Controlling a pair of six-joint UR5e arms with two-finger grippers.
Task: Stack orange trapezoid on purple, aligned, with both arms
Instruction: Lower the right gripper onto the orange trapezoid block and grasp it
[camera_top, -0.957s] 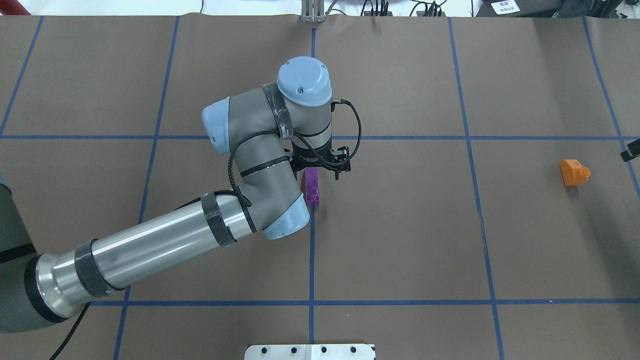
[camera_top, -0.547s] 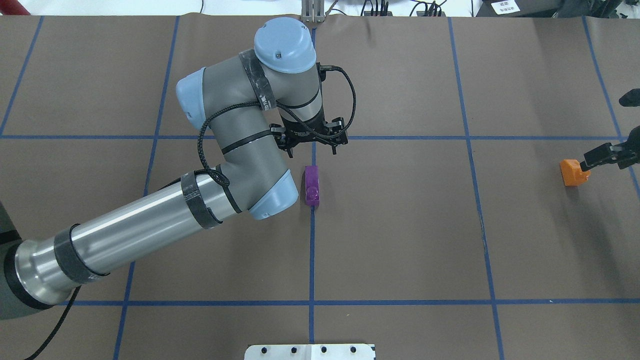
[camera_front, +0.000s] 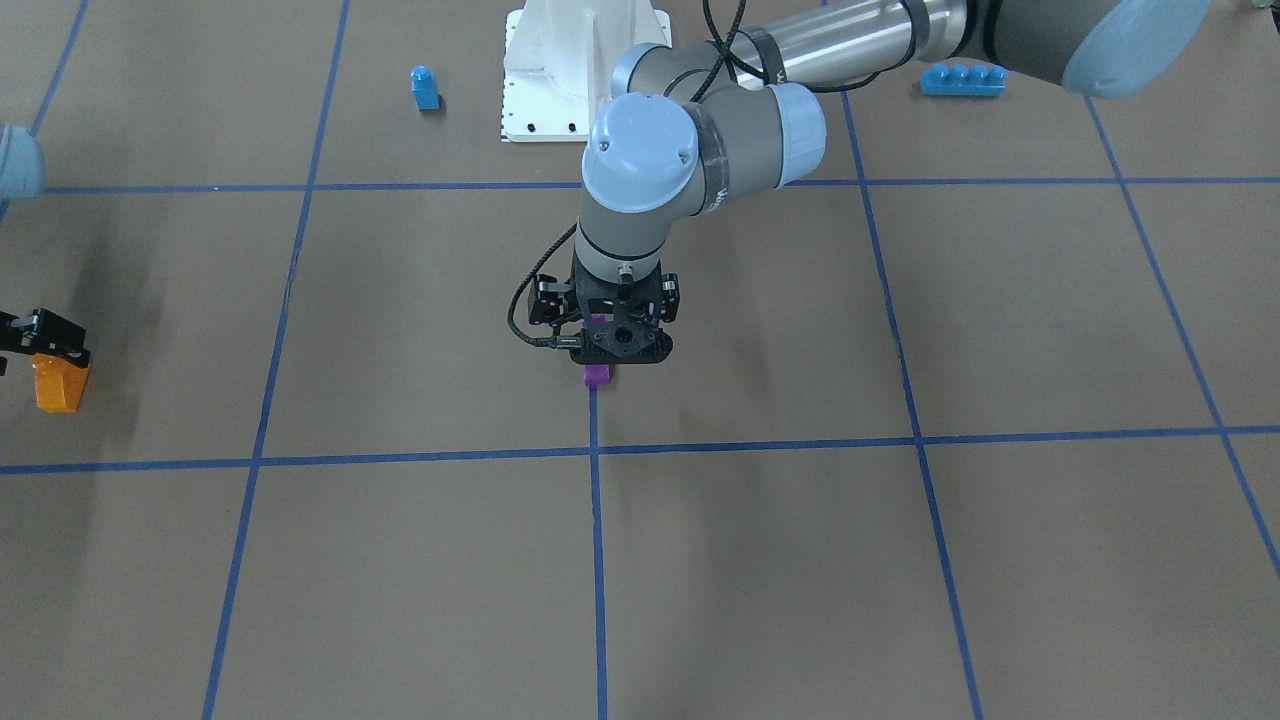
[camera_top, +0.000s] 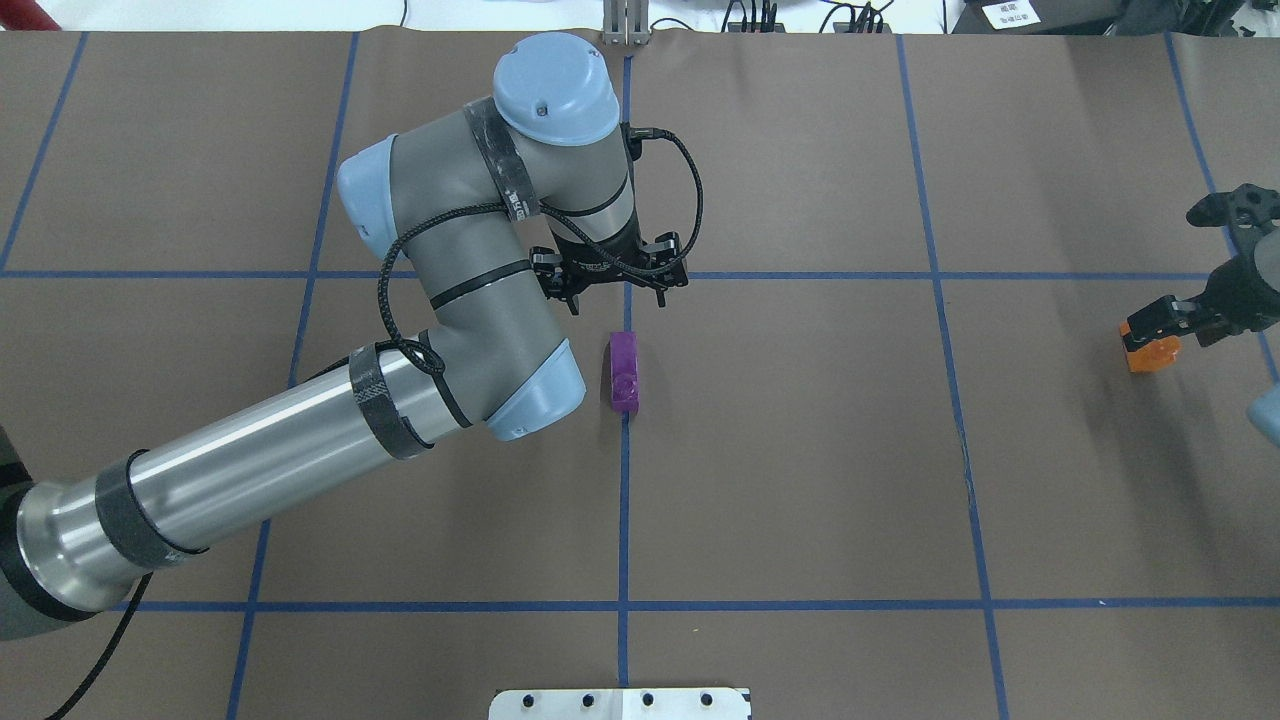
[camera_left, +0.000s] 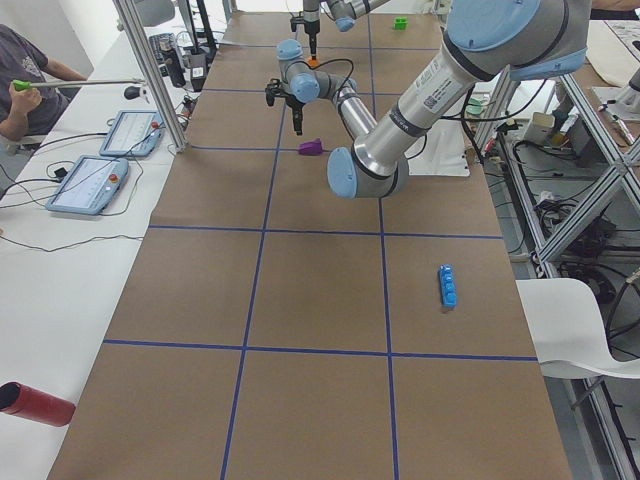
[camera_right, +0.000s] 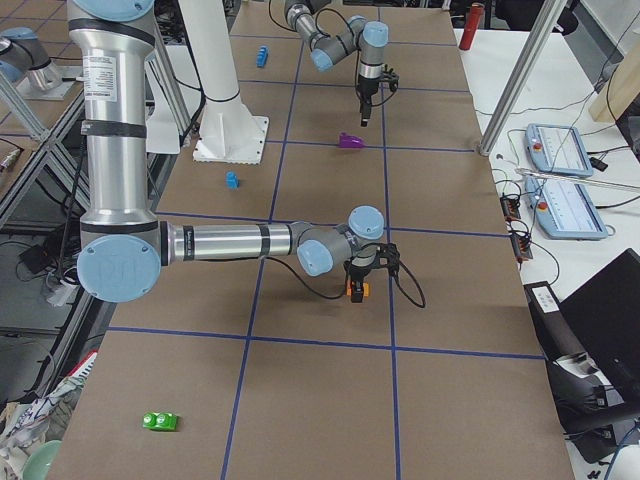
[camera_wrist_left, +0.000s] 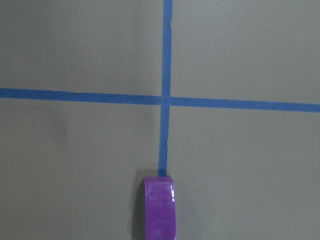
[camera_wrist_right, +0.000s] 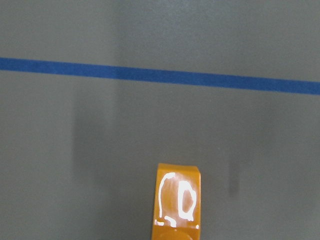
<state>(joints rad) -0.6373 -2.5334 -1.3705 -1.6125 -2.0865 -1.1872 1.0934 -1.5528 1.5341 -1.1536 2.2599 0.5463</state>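
The purple brick (camera_top: 624, 372) lies free on the centre blue tape line and shows at the bottom of the left wrist view (camera_wrist_left: 161, 207). My left gripper (camera_front: 617, 350) hangs raised just beyond the brick's far end. It holds nothing and looks open. The orange trapezoid (camera_top: 1146, 352) sits on the table at the far right, and its stud side fills the bottom of the right wrist view (camera_wrist_right: 177, 200). My right gripper (camera_top: 1168, 322) stands directly over it, partly covering it, and looks open. In the front view it (camera_front: 45, 342) sits at the far left edge.
A blue single-stud brick (camera_front: 425, 88) and a long blue brick (camera_front: 962, 80) lie near the white base mount (camera_front: 580, 60). A green brick (camera_right: 160, 421) lies far out on my right. Tablets (camera_left: 95, 183) and a red cylinder (camera_left: 35, 403) sit on the operators' side.
My left gripper has left the purple brick and drawn back toward the far side. My right gripper has come in from the right edge to stand over the orange trapezoid.
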